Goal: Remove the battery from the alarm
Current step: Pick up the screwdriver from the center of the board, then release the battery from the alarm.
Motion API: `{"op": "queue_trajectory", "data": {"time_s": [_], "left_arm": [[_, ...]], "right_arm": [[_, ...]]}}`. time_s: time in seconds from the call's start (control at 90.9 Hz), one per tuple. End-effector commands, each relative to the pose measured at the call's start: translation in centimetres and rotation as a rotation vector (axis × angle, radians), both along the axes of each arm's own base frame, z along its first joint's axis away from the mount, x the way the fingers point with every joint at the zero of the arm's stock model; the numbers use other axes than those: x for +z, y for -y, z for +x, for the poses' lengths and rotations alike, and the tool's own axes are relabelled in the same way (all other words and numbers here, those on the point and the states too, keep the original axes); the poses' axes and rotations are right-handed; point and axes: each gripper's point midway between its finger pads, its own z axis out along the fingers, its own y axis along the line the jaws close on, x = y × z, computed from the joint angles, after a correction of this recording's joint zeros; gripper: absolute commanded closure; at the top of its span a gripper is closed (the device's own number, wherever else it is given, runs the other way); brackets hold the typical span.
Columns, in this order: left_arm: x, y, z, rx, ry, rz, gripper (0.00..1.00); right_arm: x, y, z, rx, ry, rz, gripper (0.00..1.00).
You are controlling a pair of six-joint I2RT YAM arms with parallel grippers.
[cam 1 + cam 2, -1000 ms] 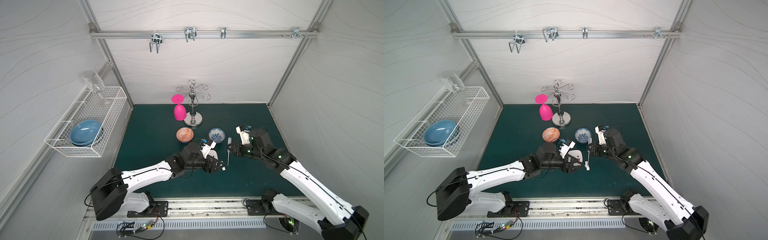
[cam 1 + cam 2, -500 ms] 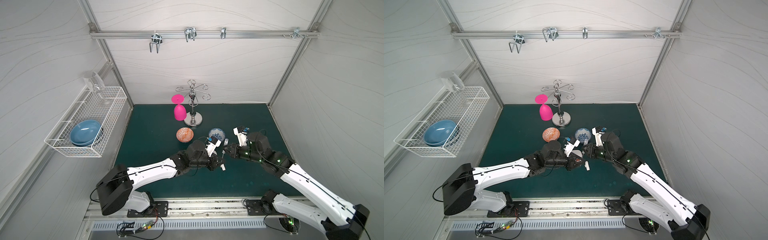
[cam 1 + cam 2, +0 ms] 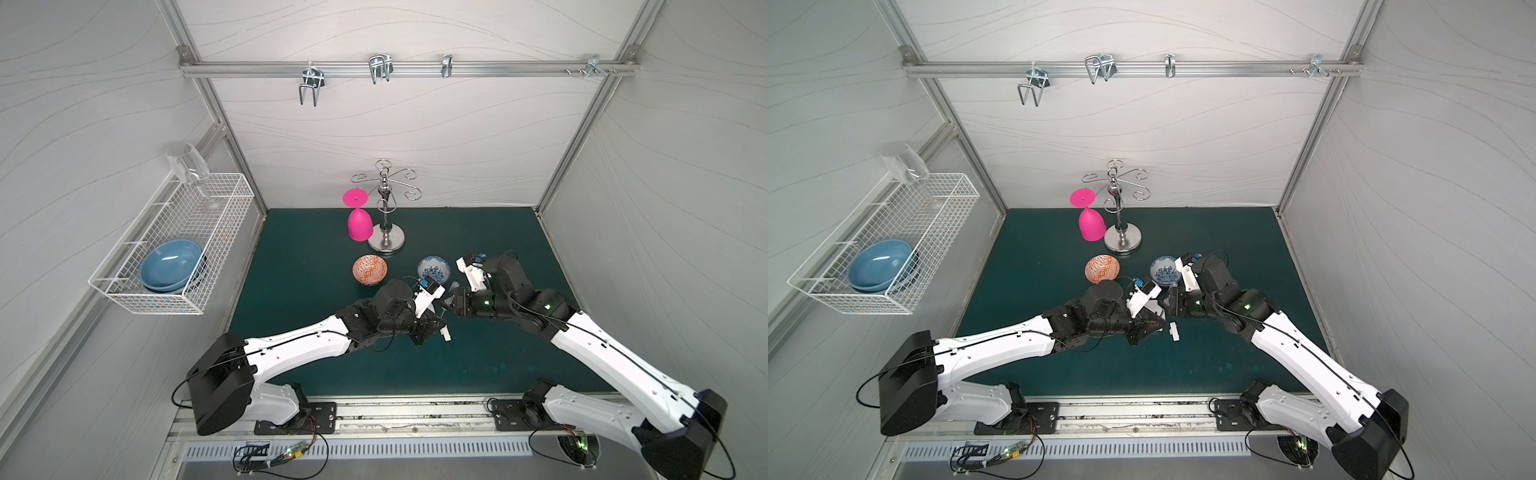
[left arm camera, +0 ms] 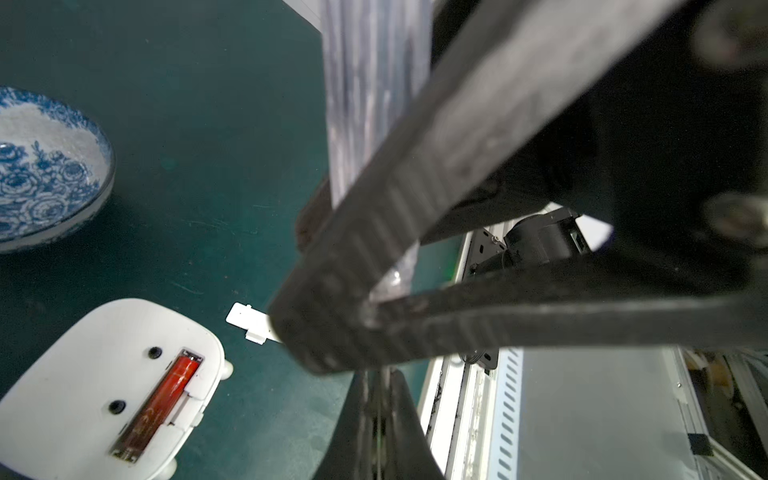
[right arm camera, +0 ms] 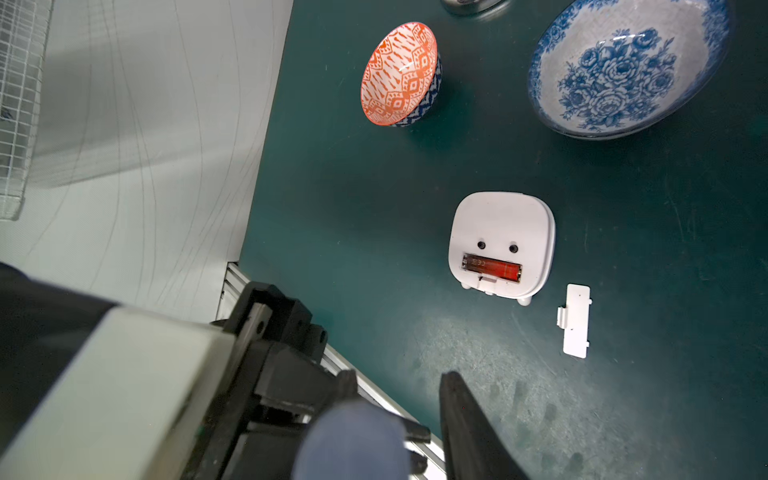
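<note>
The white alarm (image 5: 500, 224) lies face down on the green mat, its back compartment open. The red battery (image 5: 492, 268) sits inside that compartment, also seen in the left wrist view as the battery (image 4: 166, 399) in the alarm (image 4: 83, 374). In both top views the arms hide the alarm. My left gripper (image 4: 380, 374) (image 3: 436, 321) is shut on the thin metal shaft of the screwdriver (image 4: 374, 104). My right gripper (image 5: 397, 378) (image 3: 448, 305) stands open around the screwdriver's clear handle (image 5: 353, 440), with a gap on one side. Both grippers hover just beside the alarm.
The small white battery cover (image 5: 575, 320) (image 3: 445, 333) lies loose on the mat beside the alarm. A blue floral bowl (image 3: 433, 270) and an orange patterned bowl (image 3: 370, 269) stand just behind. Farther back are a metal stand (image 3: 386, 237) and a pink glass (image 3: 359, 224).
My left gripper moved right to the screwdriver and shut on its shaft. My right gripper carried the screwdriver leftward to meet it, and its jaws have parted.
</note>
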Motion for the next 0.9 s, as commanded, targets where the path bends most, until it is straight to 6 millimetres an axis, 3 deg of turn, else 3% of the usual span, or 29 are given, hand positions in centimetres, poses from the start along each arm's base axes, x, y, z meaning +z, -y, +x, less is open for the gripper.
{"op": "queue_trajectory", "data": {"time_s": [0.0,0.176,0.22,0.286,0.418,0.539,0.704,0.891], "left_arm": [[2.4,1.3,0.0,-0.068,0.103,-0.041,1.00],[2.2,0.9,0.1,-0.053,0.109,-0.032,0.99],[2.1,0.6,0.3,-0.032,0.110,-0.029,0.88],[2.1,-0.3,0.6,0.012,0.114,-0.032,0.62],[2.0,-3.2,2.0,0.133,0.021,-0.069,0.39],[0.4,-7.5,4.2,0.323,-0.172,-0.111,0.22],[-4.1,-11.8,5.0,0.510,-0.441,-0.090,0.16],[-7.7,-12.3,4.7,0.563,-0.571,-0.027,0.20]], "right_arm": [[0.2,-0.5,-0.3,0.024,-0.027,0.007,0.68],[0.5,-0.5,-0.3,0.020,-0.021,0.024,0.93],[0.7,-0.1,-0.1,0.009,-0.010,0.024,1.00],[0.9,0.7,0.1,-0.008,0.003,0.033,1.00],[1.5,2.8,1.5,-0.051,0.070,0.067,1.00],[0.9,4.5,3.0,-0.076,0.191,0.009,1.00],[-1.2,4.8,5.0,-0.078,0.326,-0.041,1.00],[-3.2,4.1,6.8,-0.102,0.407,-0.015,1.00]]}}
